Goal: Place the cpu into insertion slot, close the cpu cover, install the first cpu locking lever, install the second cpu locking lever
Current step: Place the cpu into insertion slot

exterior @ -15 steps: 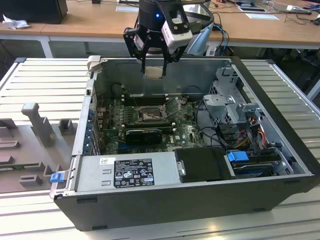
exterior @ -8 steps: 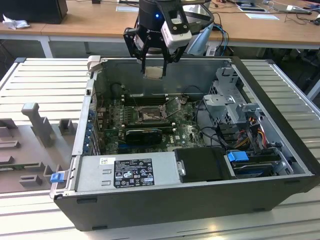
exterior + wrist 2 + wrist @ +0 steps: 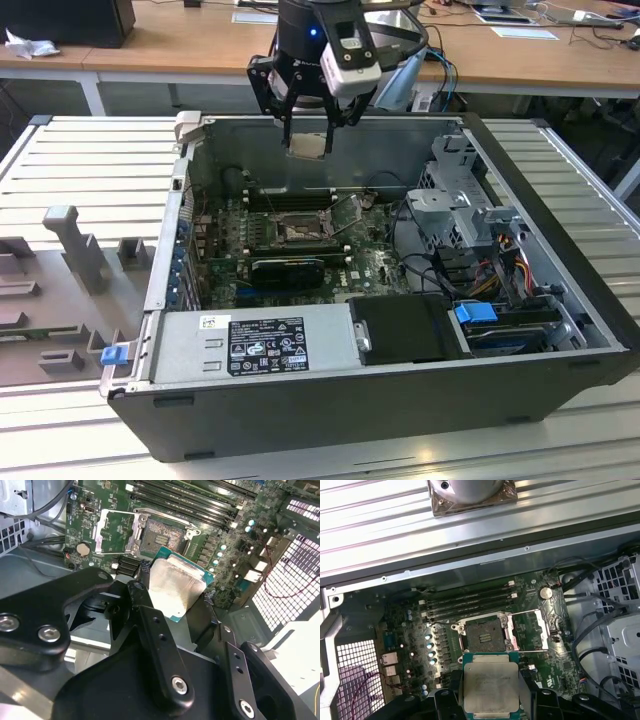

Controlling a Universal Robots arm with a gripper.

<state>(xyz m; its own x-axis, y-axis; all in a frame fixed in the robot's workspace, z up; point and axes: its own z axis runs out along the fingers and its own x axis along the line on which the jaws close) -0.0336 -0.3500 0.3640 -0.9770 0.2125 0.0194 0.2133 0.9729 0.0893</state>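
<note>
Gripper (image 3: 308, 140) jaws clamp cpu (image 3: 491, 687) by opp. edges above insertion slot (image 3: 482, 632); cpu judged light, stiff, fragile, so edge-only hold approp., min. squeeze.

Desk (image 3: 90, 150): ribbed, pale grey metal surface. An open dark computer case (image 3: 330, 405) lies on its side directly on it, near the middle. Grey moulded fixture blocks (image 3: 68, 250) rest on the desk at the exterior view's left, just beside the case.
</note>
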